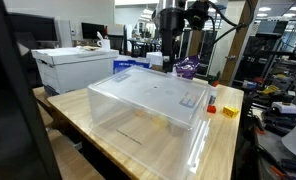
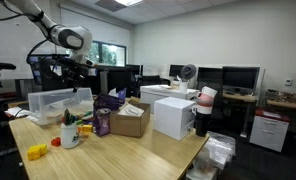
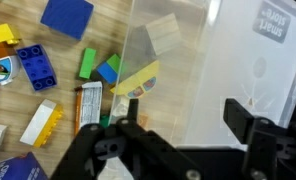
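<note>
My claw (image 3: 178, 140) hangs released, fingers spread wide with nothing gripped between them. Below the gap runs the near wall of the clear bin (image 3: 253, 60), its edge heading away from me. The bin's inside therefore lies toward one finger and the loose pieces toward the other. Just past that other finger a wrapped bar (image 3: 85, 103) lies lengthwise away from me on the surface (image 3: 63, 45). A yellow wedge (image 3: 138, 78) sits beside the bin's wall. Farther off are a green block (image 3: 89, 63) and a blue brick (image 3: 35, 65).

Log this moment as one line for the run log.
end effector: open, empty | under it: clear plastic bin | alongside: toy blocks on wooden table
</note>
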